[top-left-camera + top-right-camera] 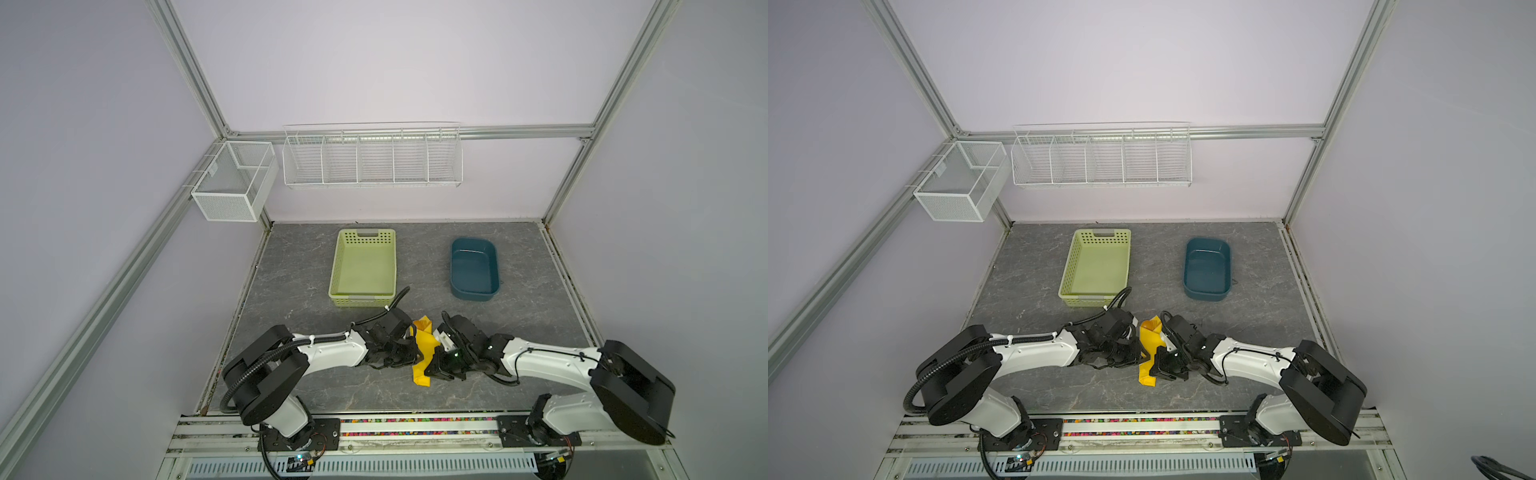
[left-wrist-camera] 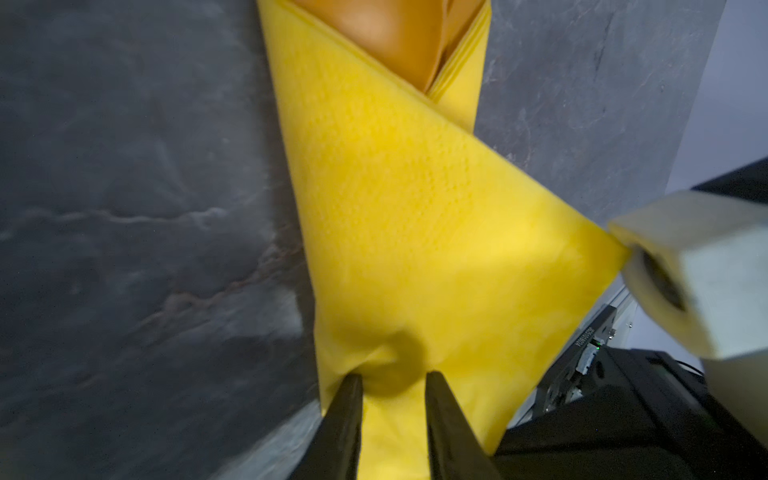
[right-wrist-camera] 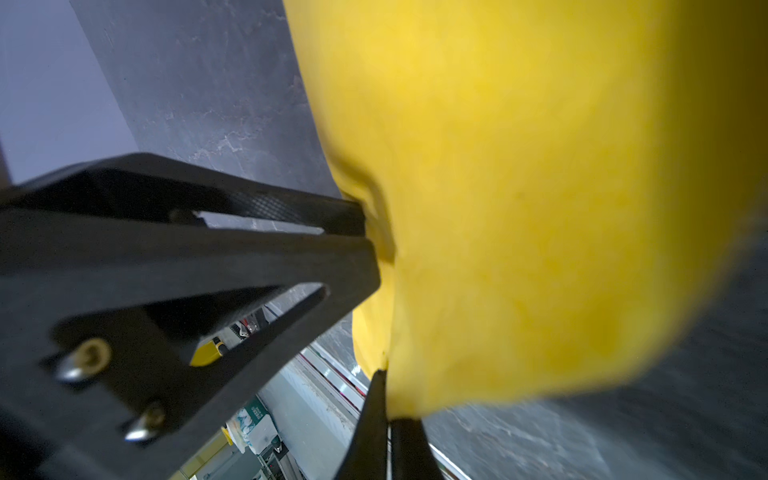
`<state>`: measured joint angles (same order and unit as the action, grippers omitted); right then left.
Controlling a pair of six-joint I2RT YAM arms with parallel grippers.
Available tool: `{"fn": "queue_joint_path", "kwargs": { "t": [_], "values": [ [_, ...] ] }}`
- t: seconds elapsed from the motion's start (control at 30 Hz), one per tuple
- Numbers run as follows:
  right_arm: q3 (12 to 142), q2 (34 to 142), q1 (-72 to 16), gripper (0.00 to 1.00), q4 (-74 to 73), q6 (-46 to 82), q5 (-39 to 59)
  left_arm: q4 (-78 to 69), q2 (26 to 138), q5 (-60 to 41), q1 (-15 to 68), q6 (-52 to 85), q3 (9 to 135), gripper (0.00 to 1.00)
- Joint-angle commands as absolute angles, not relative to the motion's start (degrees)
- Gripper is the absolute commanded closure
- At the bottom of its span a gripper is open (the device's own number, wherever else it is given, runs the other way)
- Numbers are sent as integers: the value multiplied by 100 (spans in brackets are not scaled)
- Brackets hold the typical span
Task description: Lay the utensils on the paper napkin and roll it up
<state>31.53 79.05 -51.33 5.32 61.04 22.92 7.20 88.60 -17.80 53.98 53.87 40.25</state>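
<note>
Right gripper, jaws pressed together, pinches a flap of the paper napkin; left gripper nips the roll, near the surface's front edge: soft, tear-prone paper, likely best gripped over the stiff utensils inside.

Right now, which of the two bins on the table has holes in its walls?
The pale green basket: rows of holes pierce its walls. The dark blue tub beside it has solid walls.
</note>
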Motion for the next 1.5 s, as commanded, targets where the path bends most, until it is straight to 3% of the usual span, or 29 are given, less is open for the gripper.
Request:
{"fn": "queue_joint_path", "kwargs": {
  "t": [0.0,0.37,0.63,1.2,1.47],
  "values": [
    [3076,7995,-5215,94,615,6024,2253,1140,8568,-1477,5242,5289,4287,70],
    [2963,8214,-5291,94,606,5628,2419,1969,9029,-1650,4893,4405,5400,73],
    [2926,8181,-5293,94,729,5510,2372,2224,9996,-2141,4891,3984,6362,81],
    [2918,8059,-5293,94,866,5519,2272,2079,10970,-2645,4930,3851,6853,88],
    [2936,7962,-5299,94,1031,5528,2233,2354,11125,-2195,4874,3665,6765,90]
  ]
}}
